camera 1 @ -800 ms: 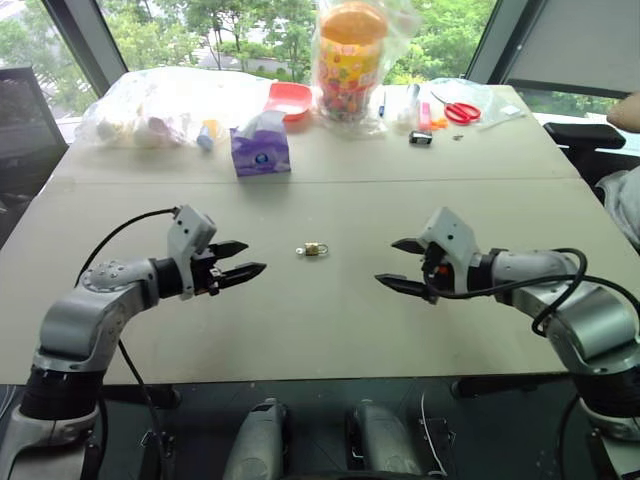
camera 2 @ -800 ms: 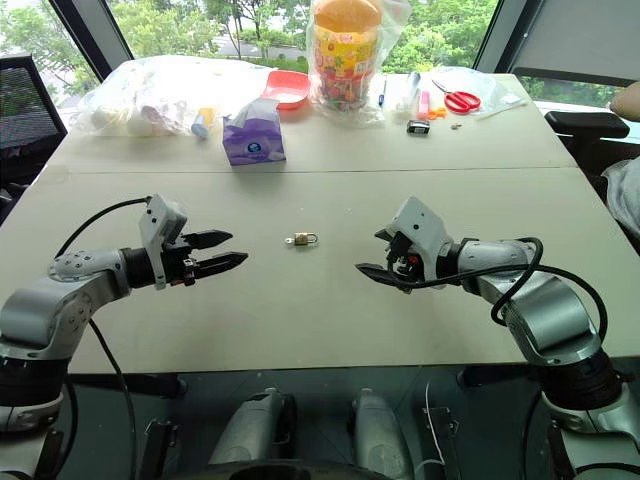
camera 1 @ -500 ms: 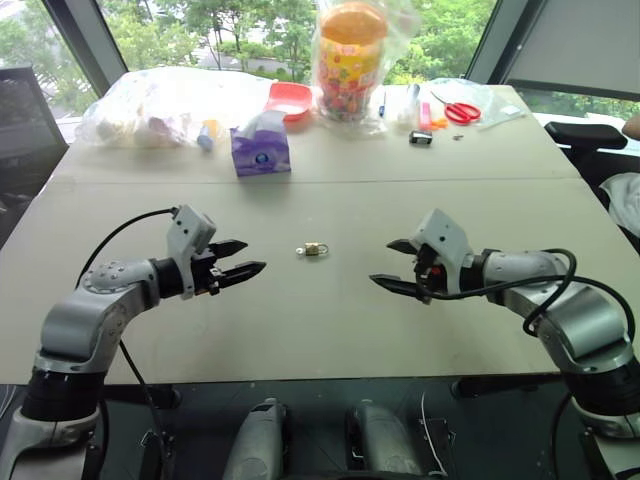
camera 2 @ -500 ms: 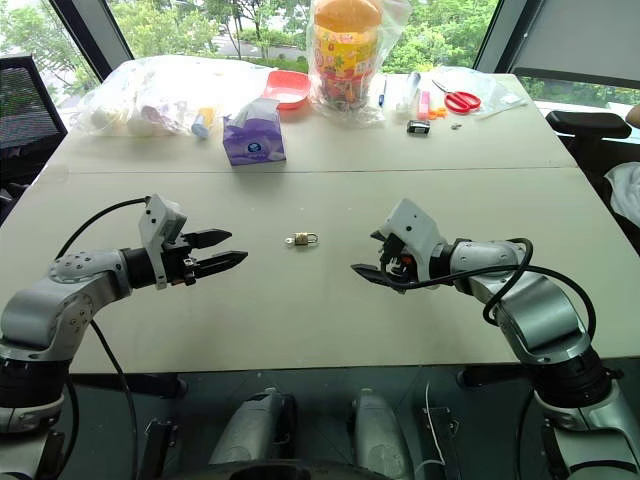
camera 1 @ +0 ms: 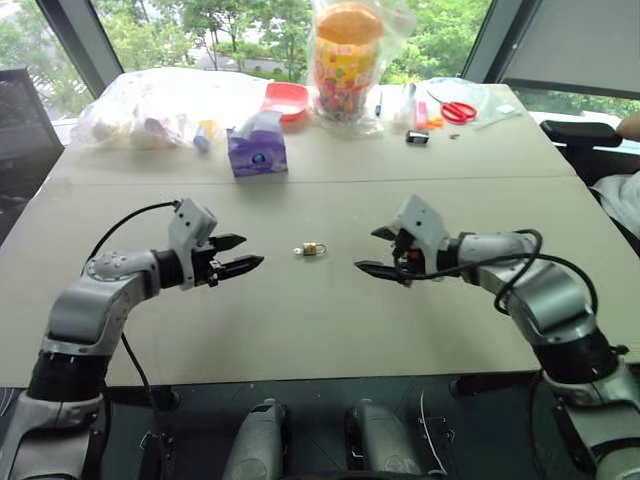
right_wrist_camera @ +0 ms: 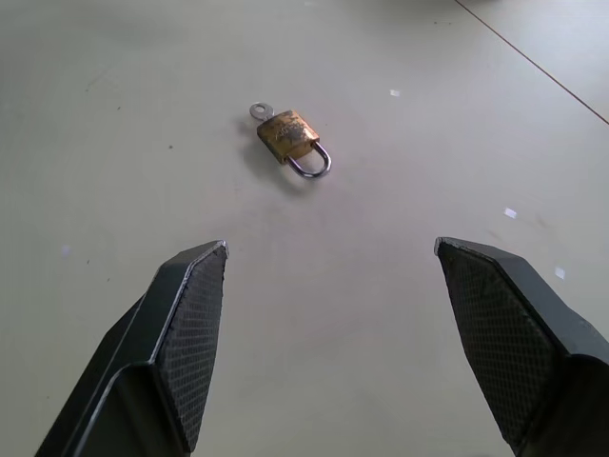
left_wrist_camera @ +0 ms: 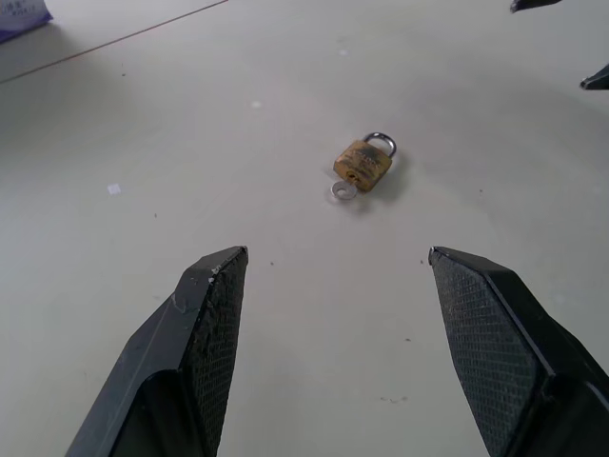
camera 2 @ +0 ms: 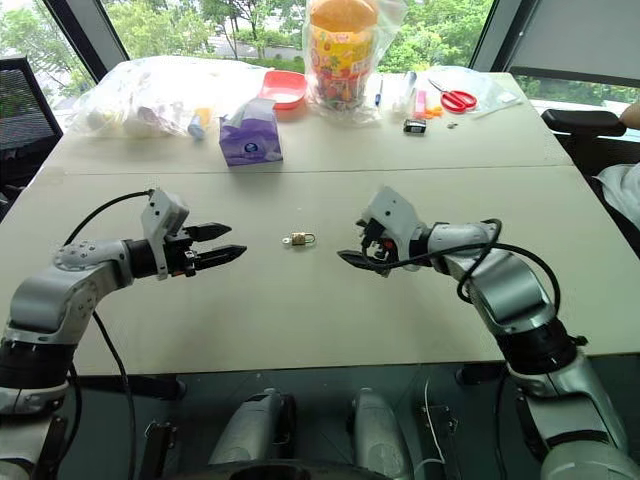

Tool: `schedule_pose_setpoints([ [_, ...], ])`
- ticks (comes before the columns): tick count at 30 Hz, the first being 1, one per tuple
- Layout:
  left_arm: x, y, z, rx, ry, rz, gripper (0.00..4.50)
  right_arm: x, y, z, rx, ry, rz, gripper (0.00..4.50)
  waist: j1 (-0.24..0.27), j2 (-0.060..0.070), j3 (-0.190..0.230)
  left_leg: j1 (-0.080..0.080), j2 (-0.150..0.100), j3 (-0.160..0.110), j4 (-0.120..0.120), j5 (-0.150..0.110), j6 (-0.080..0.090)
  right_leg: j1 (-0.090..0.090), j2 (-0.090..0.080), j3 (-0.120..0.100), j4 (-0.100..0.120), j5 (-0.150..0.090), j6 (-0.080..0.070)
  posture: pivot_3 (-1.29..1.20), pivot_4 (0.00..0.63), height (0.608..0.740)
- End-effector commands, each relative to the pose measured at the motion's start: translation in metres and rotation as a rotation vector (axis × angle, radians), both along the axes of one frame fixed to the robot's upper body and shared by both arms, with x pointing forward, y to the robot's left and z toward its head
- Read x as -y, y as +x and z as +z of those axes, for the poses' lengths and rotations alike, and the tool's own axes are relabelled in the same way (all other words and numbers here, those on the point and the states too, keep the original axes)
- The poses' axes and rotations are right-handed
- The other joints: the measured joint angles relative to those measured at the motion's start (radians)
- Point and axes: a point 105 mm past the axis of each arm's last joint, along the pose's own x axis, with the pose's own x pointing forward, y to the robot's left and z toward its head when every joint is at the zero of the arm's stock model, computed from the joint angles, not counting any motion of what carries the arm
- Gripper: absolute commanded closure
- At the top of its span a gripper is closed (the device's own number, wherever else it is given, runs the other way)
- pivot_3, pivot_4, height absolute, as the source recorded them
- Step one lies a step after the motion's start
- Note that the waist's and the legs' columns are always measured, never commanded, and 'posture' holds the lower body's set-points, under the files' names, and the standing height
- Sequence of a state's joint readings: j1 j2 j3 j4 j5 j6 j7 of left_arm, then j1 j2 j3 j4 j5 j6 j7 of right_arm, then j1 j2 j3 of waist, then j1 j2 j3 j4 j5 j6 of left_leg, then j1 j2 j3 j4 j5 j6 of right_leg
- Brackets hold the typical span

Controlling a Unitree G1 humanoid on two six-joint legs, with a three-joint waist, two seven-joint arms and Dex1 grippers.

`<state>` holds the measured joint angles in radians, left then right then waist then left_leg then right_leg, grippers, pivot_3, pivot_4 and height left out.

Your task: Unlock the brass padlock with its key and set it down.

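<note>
The brass padlock [camera 1: 314, 249] lies flat on the grey table [camera 1: 300, 320] between my two grippers, its silver shackle [left_wrist_camera: 382, 143] closed. The key [left_wrist_camera: 343, 190] sticks out of the bottom of the padlock body [right_wrist_camera: 287, 133]. My left gripper [camera 1: 238, 256] hovers open to the padlock's left, fingers pointing at it, nothing between them. My right gripper [camera 1: 376, 251] hovers open to its right, also pointing at it and empty. Both stand a short way off from the padlock.
Clutter lines the far table edge: a purple tissue box [camera 1: 257, 148], a red bowl [camera 1: 287, 98], a bagged colourful jar [camera 1: 346, 55], clear bags [camera 1: 150, 105], red scissors [camera 1: 458, 110], and a small black-and-silver object [camera 1: 417, 137]. A seam [camera 1: 300, 180] crosses the table.
My right gripper has moved left, closer to the padlock. The left gripper and the padlock have kept still; the view has shifted slightly.
</note>
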<state>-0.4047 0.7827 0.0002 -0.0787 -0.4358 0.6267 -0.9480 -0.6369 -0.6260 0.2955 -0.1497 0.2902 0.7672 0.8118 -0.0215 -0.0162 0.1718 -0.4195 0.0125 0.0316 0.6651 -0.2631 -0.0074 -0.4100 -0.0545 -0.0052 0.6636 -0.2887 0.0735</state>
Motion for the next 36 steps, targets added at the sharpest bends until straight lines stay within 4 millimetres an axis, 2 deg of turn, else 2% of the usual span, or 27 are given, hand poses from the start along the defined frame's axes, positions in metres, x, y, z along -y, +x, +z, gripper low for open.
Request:
schedule_pose_setpoints([
  [1,-0.007,-0.004,-0.002,0.001,0.138,-0.096,1.33,-0.020,0.011,0.001,0.017,-0.043,0.091,0.85,0.002,0.001,0.000,0.000,0.000,0.000,-0.001,0.000,0.000,0.000,0.000,0.000,0.000,0.000,0.000,0.00,0.150,0.740],
  [5,-0.017,-0.015,-0.001,-0.058,0.220,-0.179,1.33,-0.049,0.031,-0.006,0.015,-0.128,0.191,0.85,0.000,0.001,0.001,-0.002,0.000,0.002,-0.002,0.000,0.000,-0.003,0.001,0.000,-0.001,0.001,0.002,0.00,0.150,0.740],
  [8,-0.016,-0.018,0.000,-0.051,0.216,-0.174,1.33,-0.053,0.047,-0.019,0.001,-0.232,0.214,0.85,0.008,0.001,0.001,-0.005,0.000,0.002,-0.001,0.000,0.000,-0.006,0.001,0.000,0.000,0.002,0.003,0.00,0.150,0.740],
  [11,-0.011,-0.023,-0.004,-0.051,0.189,-0.157,1.33,-0.057,0.058,-0.023,0.003,-0.298,0.236,0.85,0.008,0.001,0.001,-0.006,0.000,0.002,0.000,0.000,0.000,-0.006,0.001,0.000,0.000,0.002,0.003,0.00,0.150,0.740],
  [17,-0.009,-0.031,-0.013,-0.057,0.147,-0.100,1.33,-0.065,0.065,-0.027,-0.006,-0.360,0.258,0.85,0.000,0.001,0.001,-0.005,0.001,0.002,0.000,0.000,0.000,-0.006,0.003,0.000,0.003,0.002,0.003,0.00,0.150,0.740],
  [20,-0.006,-0.035,-0.015,-0.060,0.139,-0.096,1.28,-0.065,0.060,-0.035,-0.043,-0.370,0.289,1.67,-0.001,0.001,0.001,-0.003,0.002,0.002,0.000,0.000,-0.001,-0.004,0.003,0.000,0.004,0.002,0.003,0.00,0.150,0.740],
  [24,-0.008,-0.033,-0.015,-0.056,0.131,-0.078,1.28,-0.066,0.058,-0.041,-0.058,-0.367,0.289,3.56,0.000,0.001,0.001,0.003,0.002,0.002,0.000,0.000,-0.001,0.001,0.003,0.000,0.004,0.002,0.003,0.00,0.150,0.740],
  [25,-0.008,-0.032,-0.015,-0.054,0.126,-0.073,1.28,-0.068,0.058,-0.040,-0.055,-0.362,0.288,3.80,0.000,0.001,0.001,0.005,0.002,0.002,0.000,0.000,-0.001,0.003,0.002,0.000,0.004,0.002,0.003,0.00,0.150,0.740],
  [27,-0.006,-0.027,-0.014,-0.049,0.101,-0.064,1.28,-0.071,0.060,-0.037,-0.031,-0.348,0.281,3.78,0.000,0.001,0.001,0.006,0.002,0.001,0.000,0.000,-0.001,0.003,0.002,0.000,0.004,0.002,0.002,0.00,0.150,0.740],
  [33,0.008,0.007,-0.002,-0.038,-0.133,-0.005,1.28,-0.069,0.072,-0.002,0.211,-0.314,0.264,3.78,0.002,0.001,0.001,0.006,0.001,0.001,-0.001,0.001,-0.003,0.003,0.001,0.000,0.004,0.003,0.001,0.00,0.150,0.740],
  [36,0.024,0.024,0.010,-0.080,-0.304,-0.028,1.28,-0.068,0.056,0.032,0.428,-0.251,0.348,3.78,0.009,0.001,0.000,0.000,0.000,0.001,-0.001,0.002,-0.003,-0.003,0.000,-0.001,0.003,0.003,0.001,0.00,0.150,0.740],
])
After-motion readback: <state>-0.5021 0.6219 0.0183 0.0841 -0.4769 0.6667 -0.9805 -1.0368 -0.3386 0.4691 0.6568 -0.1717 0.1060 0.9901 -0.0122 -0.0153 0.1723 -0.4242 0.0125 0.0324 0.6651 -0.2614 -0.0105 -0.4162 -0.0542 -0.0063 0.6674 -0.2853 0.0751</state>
